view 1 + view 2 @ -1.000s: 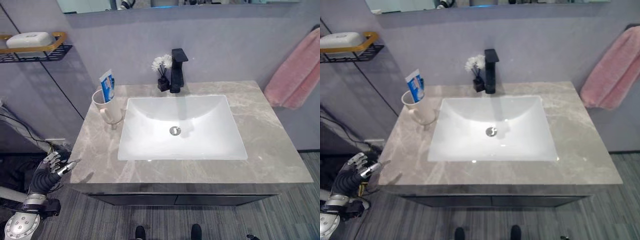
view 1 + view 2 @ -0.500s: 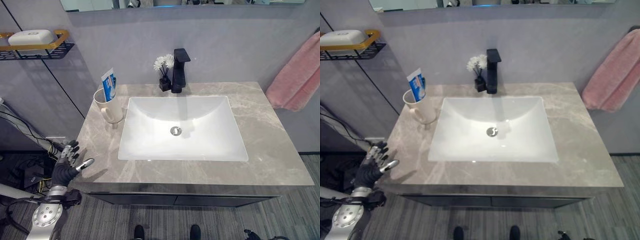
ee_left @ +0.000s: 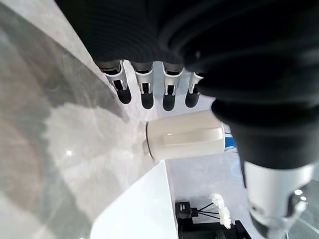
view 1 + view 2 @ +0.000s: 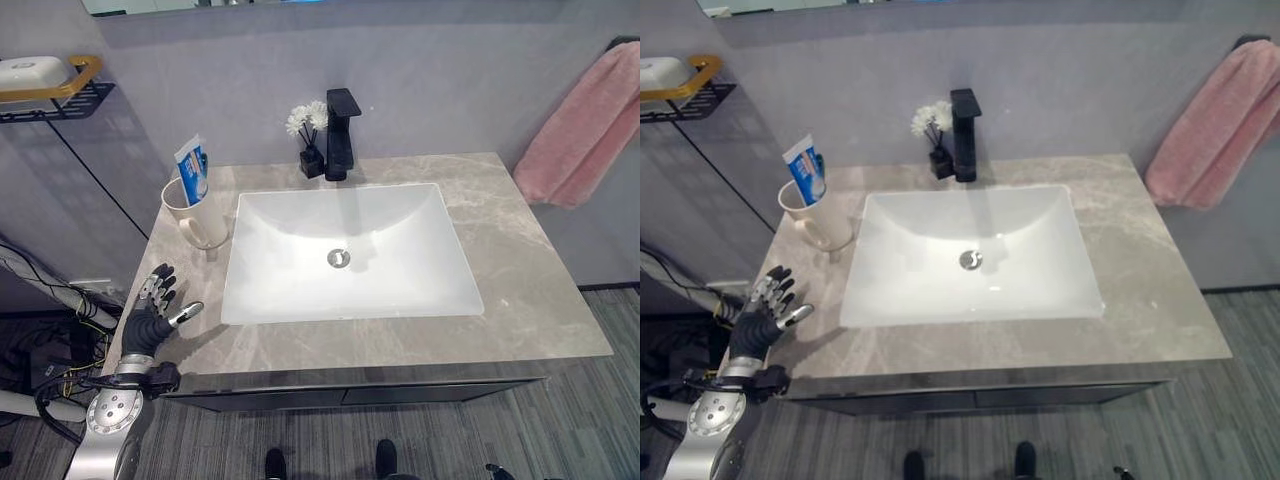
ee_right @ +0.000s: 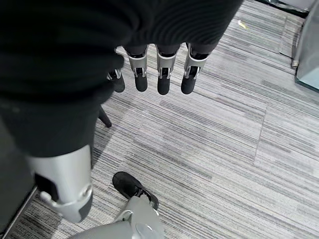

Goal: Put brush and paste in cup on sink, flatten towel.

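Note:
A cream cup [image 4: 197, 212] stands on the counter left of the basin, with a blue and white paste tube [image 4: 190, 170] upright in it and a thin dark tip beside the tube. The cup [image 3: 184, 141] also shows past my left hand's fingers [image 3: 147, 94]. My left hand [image 4: 148, 320] hovers at the counter's front left corner, open with fingers spread, well short of the cup and holding nothing. A pink towel [image 4: 580, 125] hangs bunched on the right wall. My right hand [image 5: 164, 72] hangs over the striped floor, open and holding nothing.
The grey marble counter [image 4: 530, 290] holds a white basin [image 4: 462, 300]. A black faucet [image 4: 341, 135] and a small black vase of white flowers [image 4: 307, 128] stand behind it. A wire shelf [image 4: 60, 92] with a soap box is on the left wall.
The camera has shifted. My left hand has moved from beside the counter's left edge to its front left corner and spread its fingers. Cup, tube and towel have not moved.

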Robot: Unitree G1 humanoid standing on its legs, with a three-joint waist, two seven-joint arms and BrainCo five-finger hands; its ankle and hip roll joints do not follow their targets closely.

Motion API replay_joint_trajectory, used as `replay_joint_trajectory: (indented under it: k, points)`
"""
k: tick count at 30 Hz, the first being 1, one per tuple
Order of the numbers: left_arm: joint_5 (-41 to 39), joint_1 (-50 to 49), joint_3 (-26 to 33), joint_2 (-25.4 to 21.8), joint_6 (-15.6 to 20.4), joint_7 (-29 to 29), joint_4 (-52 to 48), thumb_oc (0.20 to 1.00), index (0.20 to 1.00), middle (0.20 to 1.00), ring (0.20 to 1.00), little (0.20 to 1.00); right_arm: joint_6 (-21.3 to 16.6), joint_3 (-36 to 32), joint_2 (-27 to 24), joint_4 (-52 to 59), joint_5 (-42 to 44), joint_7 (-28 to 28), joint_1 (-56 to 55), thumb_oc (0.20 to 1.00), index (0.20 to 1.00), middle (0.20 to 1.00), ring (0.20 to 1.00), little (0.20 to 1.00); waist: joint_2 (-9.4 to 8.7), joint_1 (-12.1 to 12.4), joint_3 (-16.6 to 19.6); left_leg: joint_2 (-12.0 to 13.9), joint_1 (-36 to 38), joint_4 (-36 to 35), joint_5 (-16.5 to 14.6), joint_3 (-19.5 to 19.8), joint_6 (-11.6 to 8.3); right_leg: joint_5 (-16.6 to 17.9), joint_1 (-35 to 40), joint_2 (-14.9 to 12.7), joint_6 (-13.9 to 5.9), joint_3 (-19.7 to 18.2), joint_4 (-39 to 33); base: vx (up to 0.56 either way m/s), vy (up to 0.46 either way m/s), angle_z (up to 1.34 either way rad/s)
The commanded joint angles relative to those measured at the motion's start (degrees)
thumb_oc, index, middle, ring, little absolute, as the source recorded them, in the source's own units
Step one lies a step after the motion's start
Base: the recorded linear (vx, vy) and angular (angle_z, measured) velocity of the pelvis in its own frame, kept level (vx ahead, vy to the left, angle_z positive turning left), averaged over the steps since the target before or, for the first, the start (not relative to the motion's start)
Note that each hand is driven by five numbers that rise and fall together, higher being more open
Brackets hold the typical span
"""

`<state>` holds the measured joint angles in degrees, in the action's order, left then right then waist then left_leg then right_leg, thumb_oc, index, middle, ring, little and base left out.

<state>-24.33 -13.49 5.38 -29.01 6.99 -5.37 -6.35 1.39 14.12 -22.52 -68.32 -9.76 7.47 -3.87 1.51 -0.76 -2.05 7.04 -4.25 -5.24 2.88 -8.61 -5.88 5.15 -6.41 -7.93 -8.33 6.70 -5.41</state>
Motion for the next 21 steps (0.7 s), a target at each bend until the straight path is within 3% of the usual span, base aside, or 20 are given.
replay_joint_trajectory:
  k: [1, 21]
  points:
    - [-0.7, 3.1, 2.0, -1.2, 3.1, -1.5, -1.5, 1.0, 1.0, 1.0, 1.0, 1.0, 0.4, -0.2, 0.1, 0.0, 1.9, 1.6, 0.7, 1.0, 1.0, 1.0, 1.0, 1.0, -2.17, -0.4, -0.3, -0.7, -3.8, 0.2, 1.6, 5.6, 0.63, -1.2, 0.6, -1.6, -0.97, -0.2, 0.4, 0.03, 0.005, -0.02]
    - [-0.4, 6.9, -0.2, -0.7, 3.2, -2.9, -0.7, 1.0, 1.0, 1.0, 1.0, 1.0, 0.1, 0.5, 0.0, 1.5, 2.5, 1.9, 0.7, 1.0, 1.0, 1.0, 1.0, 1.0, -2.9, -1.3, -0.2, -0.4, -5.1, 0.2, 1.5, 5.1, 0.46, -1.1, -1.3, -1.3, -1.01, -1.1, 0.4, 0.01, -0.001, 0.0]
